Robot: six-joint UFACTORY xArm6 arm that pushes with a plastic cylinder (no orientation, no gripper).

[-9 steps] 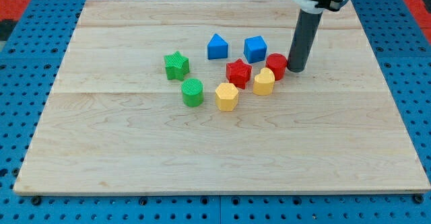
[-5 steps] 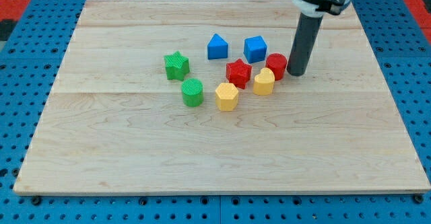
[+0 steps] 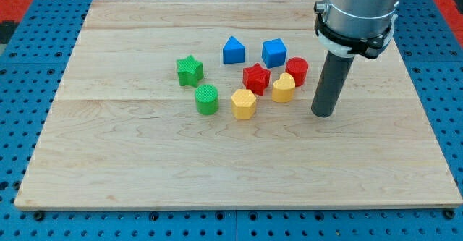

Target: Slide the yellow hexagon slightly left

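Item, nearest: my tip [image 3: 325, 114] is resting on the wooden board [image 3: 217, 176], toward the view's right and lower than every block. Being a plain rod, it is neither opening nor closing on anything, and it is touching no block.

Item, next back: the yellow hexagon [image 3: 244, 103], the task's block, is lying near the board's middle, to the view's left of my tip with bare wood between. The green cylinder [image 3: 207, 99] is sitting just beside it on the view's left.

Item: a second yellow block [image 3: 283, 87], shape rounded and hard to name, is standing up and to the view's right of the hexagon, nearer my tip's line.

Item: the red star [image 3: 256, 77] is sitting between the two yellow blocks and slightly behind them; the red cylinder [image 3: 296, 72] is sitting behind the second yellow block, close to it. The green star [image 3: 189, 70] is standing well off to the view's left.

Item, farthest: the blue triangular block [image 3: 233, 51] and the blue cube [image 3: 274, 53] are standing side by side.

Step, as judged: the approach is in hand; no push is happening yet. The next move is calling for my tip to travel leftward, keeping below the second yellow block, to meet the hexagon's right face squarely, then a short nudge, stopping before the hexagon is crowding the green cylinder.
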